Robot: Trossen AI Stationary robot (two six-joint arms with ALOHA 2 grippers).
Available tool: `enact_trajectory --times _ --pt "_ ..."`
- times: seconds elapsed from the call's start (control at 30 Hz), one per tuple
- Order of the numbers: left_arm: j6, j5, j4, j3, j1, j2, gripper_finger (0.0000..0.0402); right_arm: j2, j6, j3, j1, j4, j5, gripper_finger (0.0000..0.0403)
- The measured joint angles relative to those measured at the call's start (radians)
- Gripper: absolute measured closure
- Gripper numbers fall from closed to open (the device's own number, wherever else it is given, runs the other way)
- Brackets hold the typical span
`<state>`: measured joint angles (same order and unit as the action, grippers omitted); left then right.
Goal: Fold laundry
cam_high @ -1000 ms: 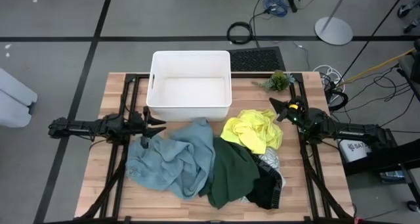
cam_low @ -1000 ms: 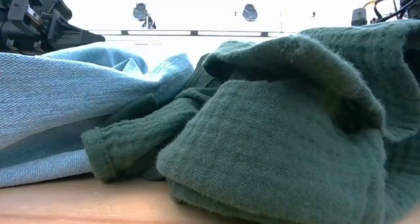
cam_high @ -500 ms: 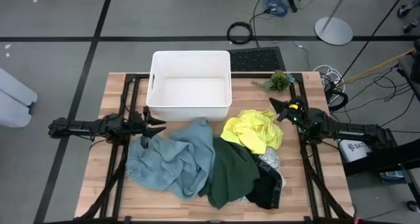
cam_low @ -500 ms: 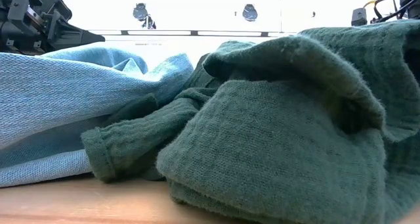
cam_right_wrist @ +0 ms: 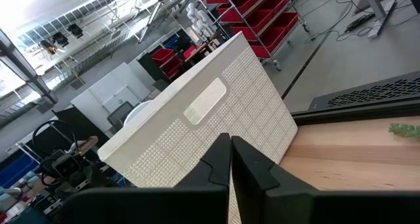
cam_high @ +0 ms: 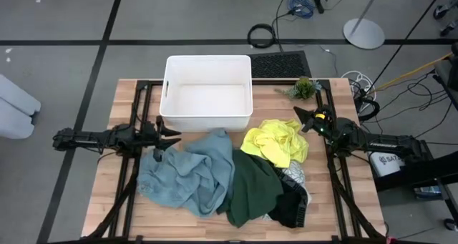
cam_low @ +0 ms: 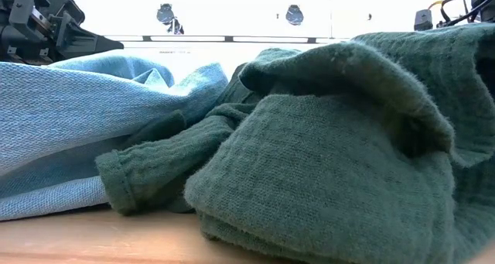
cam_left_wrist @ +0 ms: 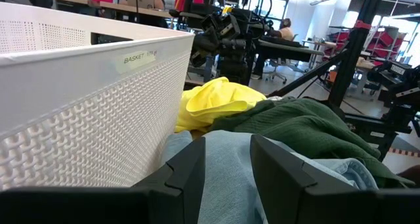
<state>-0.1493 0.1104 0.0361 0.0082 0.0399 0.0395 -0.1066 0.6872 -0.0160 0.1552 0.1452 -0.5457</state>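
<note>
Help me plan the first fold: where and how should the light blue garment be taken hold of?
Probably at the light blue garment's raised fold beside the left end effector, coming from the left: that side lies free, while the dark green garment crowds its right edge.

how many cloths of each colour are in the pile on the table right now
light blue cloth: 1
bright yellow cloth: 1
dark green cloth: 1
black cloth: 1
grey-white patterned cloth: 1
total: 5 cloths showing; any hidden under the pile cannot be counted
</note>
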Motion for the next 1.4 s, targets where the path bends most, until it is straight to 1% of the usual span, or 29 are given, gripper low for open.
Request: enact_trajectory --times 1.1,1.27,1.4 --pt "-0.005 0.0 0.003 0.0 0.0 0.0 0.0272 0.0 0.0 0.0 0.0 0.0 0.0 0.0403" --pt "-0.175 0.007 0.008 0.0 0.0 0.0 0.0272 0.0 0.0 0.0 0.0 0.0 0.0 0.0403" --pt "-0.186 0.077 0.047 0.0 0.0 0.0 0.0272 0.0 0.0 0.0 0.0 0.0 0.0 0.0403"
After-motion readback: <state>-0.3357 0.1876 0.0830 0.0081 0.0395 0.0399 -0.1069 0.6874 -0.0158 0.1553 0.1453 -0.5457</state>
